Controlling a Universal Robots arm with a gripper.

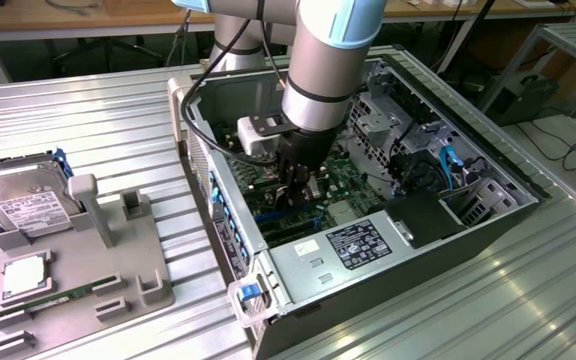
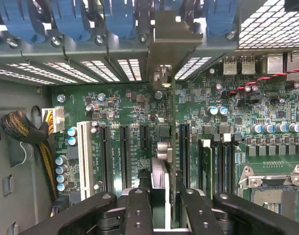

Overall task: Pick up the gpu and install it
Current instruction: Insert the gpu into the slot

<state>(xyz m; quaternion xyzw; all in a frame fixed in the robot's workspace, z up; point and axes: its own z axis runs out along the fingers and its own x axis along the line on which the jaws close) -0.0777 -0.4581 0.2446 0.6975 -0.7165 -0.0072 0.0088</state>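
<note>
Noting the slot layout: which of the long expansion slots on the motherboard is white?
The slot next to the braided cable bundle; the others, nearer the gpu, are dark.

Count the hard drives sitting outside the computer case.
1. The hard drive sits propped in the gray holder at the exterior view's left, apart from the computer case. More drives may be hidden in the case's bays.

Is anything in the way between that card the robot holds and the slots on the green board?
Nothing visible. The gpu sits edge-on between the fingers, right above the motherboard and its slots. No cable crosses them; the braided cable bundle lies off to one side.
</note>
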